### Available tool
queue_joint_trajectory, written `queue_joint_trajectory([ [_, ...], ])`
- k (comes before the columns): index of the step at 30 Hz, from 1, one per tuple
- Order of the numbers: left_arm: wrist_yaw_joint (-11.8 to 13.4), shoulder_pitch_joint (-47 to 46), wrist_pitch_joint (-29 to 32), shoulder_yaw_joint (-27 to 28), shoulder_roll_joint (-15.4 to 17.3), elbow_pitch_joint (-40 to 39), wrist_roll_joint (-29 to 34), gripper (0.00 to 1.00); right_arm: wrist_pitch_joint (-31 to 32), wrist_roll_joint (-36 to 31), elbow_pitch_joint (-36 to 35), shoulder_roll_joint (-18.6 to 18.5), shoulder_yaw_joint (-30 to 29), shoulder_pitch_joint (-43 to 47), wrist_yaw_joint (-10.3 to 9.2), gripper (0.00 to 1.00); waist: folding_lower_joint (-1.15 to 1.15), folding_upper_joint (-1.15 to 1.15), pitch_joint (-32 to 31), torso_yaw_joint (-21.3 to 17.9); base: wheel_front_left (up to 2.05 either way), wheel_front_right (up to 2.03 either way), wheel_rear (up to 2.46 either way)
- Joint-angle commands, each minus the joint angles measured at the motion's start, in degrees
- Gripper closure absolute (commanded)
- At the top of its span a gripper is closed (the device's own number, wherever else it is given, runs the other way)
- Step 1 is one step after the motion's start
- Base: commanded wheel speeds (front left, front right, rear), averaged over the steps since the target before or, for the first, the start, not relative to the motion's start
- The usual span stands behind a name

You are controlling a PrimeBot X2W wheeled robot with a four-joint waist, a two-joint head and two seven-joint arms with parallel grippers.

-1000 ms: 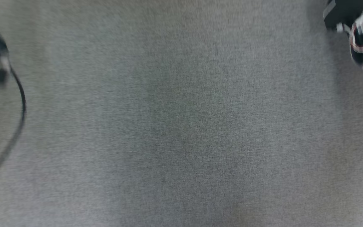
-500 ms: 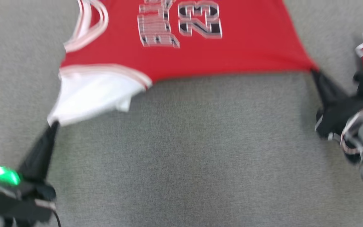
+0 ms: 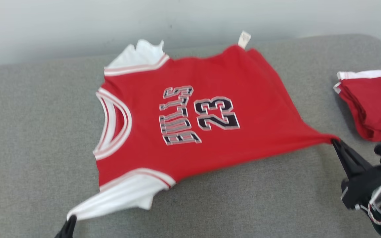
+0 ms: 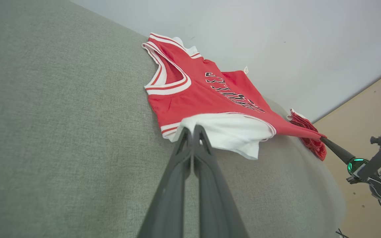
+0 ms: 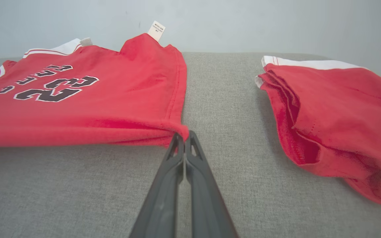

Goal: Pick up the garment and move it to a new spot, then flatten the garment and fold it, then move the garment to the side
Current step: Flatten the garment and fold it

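Observation:
A red jersey (image 3: 190, 122) with white trim and the number 23 lies spread on the grey cushion (image 3: 28, 132), stretched between my two grippers. My left gripper (image 3: 71, 218) at the bottom left is shut on its white shoulder corner (image 4: 210, 130). At the right, my right gripper (image 3: 334, 142) is shut on the red hem corner (image 5: 177, 127), pulled to a point. The jersey (image 4: 193, 92) shows lying across the cushion in the left wrist view, and its hem side (image 5: 78, 96) in the right wrist view.
A second, folded red garment (image 3: 372, 102) lies on the cushion at the right, close beside my right gripper, also as the folded garment (image 5: 336, 122). A pale wall (image 3: 78, 23) runs behind the cushion. Bare cushion lies at the left and front.
The head camera has tilted up, from bare cushion to the whole jersey and wall. Both grippers keep hold of the jersey's near corners, which stays stretched between them.

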Motion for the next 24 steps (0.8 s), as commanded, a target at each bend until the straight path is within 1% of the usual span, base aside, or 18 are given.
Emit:
queue_joint_trajectory([
  [1, 0.57, 2.38, -0.3, 0.56, 0.08, -0.4, 0.25, 1.0, -0.03, -0.55, -0.7, -1.06, -1.03, 2.41, -0.08, 1.0, 0.02, 0.01, -3.51, -0.29, 0.0, 0.0, 0.0],
  [5, 1.66, 7.31, -0.3, 1.13, -0.27, -3.01, 0.45, 1.0, -0.04, -2.28, -4.26, -2.7, -4.7, 8.9, -0.08, 1.0, 0.02, 0.01, -5.17, -0.16, 0.0, 0.0, 0.0],
  [8, 2.59, 10.08, -0.29, 1.53, 0.15, -5.62, 0.37, 1.0, -0.03, -3.32, -6.84, -3.79, -7.0, 13.65, -0.08, 1.0, 0.02, 0.01, -5.55, -0.23, 0.0, 0.0, 0.0],
  [12, 3.31, 10.76, 0.6, 1.48, 0.01, -8.63, -1.01, 1.0, 0.69, -4.34, -10.26, -4.4, -9.03, 17.06, -0.08, 1.0, 0.02, 0.01, -5.69, -0.7, 0.0, 0.0, 0.0],
  [15, 3.23, 8.21, 0.96, 1.05, -0.56, -9.35, -0.15, 1.0, 3.15, -5.42, -11.49, -3.03, -9.92, 16.53, -0.08, 1.0, 0.02, 0.01, -5.57, -1.39, 0.0, 0.0, 0.0],
  [18, 3.18, 4.93, 1.2, 0.15, -1.66, -8.56, 0.8, 1.0, 6.26, -6.05, -11.81, -1.07, -9.76, 14.07, -0.08, 1.0, 0.02, 0.01, -5.05, -1.82, 0.0, 0.0, 0.0],
  [23, 3.29, -2.97, 1.44, -0.74, -3.86, -4.23, 2.99, 1.0, 9.42, -8.28, -7.93, 1.91, -9.06, 8.73, -0.08, 1.0, 0.02, 0.01, -3.28, -1.69, 0.0, 0.0, 0.0],
  [24, 2.9, -4.78, 1.46, -0.83, -4.34, -3.0, 3.16, 1.0, 9.44, -8.96, -6.84, 2.55, -8.96, 7.27, -0.08, 1.0, 0.02, 0.01, -2.77, -1.64, 0.0, 0.0, 0.0],
])
